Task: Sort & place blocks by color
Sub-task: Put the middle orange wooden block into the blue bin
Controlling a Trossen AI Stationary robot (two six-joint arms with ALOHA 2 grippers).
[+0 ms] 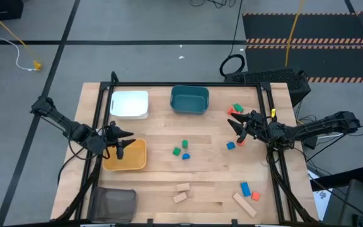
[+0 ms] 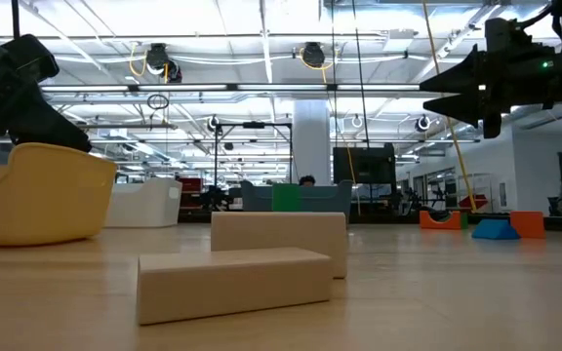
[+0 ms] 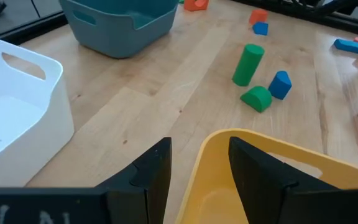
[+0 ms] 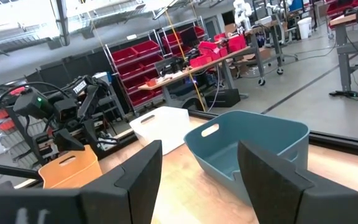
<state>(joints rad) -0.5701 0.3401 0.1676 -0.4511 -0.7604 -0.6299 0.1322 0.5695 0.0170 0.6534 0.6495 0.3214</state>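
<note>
The blocks lie scattered on the wooden table. Two green ones [image 1: 180, 148] and a blue one [image 1: 186, 156] are in the middle. A red and a blue one [image 1: 235, 144] lie at the right, below my right gripper [image 1: 239, 130]. That gripper hangs open and level above the table with nothing between its fingers [image 4: 197, 155]. My left gripper [image 1: 121, 142] is open at the far corner of the yellow tray [image 1: 131, 157]. In the left wrist view its fingers [image 3: 157, 171] stand on either side of the tray's rim [image 3: 207, 155]. My left gripper has one finger outside the yellow tray's rim [image 3: 191, 171] and one finger [image 3: 253, 171] over its inside, slanting down from the table's left. Bare wood shows between the outer finger and the rim. Whether the inner finger touches the tray I cannot tell.
A white tray [image 1: 130, 104] and a teal tray [image 1: 190, 99] stand at the far edge, and a dark mesh bin [image 1: 113, 203] at the near left. Tan blocks [image 1: 181, 192] lie near the front edge. Red and green blocks [image 1: 235, 110] lie at the far right, and blue, red and tan ones [image 1: 247, 195] at the near right.
</note>
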